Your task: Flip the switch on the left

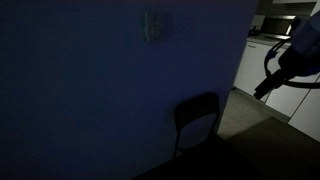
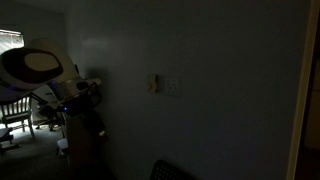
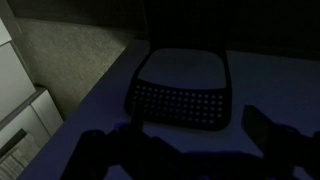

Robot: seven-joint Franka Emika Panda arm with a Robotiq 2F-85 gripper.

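Note:
The room is dark. A pale wall switch plate (image 1: pixel 155 27) sits high on the blue wall; it also shows in an exterior view (image 2: pixel 171 87) with a smaller raised piece (image 2: pixel 152 83) at its left. Its separate switches are too dim to make out. My gripper (image 1: pixel 264 90) hangs well away from the wall, lower than the plate, and also shows in an exterior view (image 2: pixel 98 126). In the wrist view the two fingers are dark shapes set wide apart, so the gripper (image 3: pixel 185 150) is open and empty. The switch plate is out of the wrist view.
A dark chair (image 1: pixel 197 118) stands against the wall below the switch plate; its perforated back shows in the middle of the wrist view. White cabinets (image 1: pixel 262 60) stand behind the arm. A wooden chair (image 2: pixel 15 110) is by a window.

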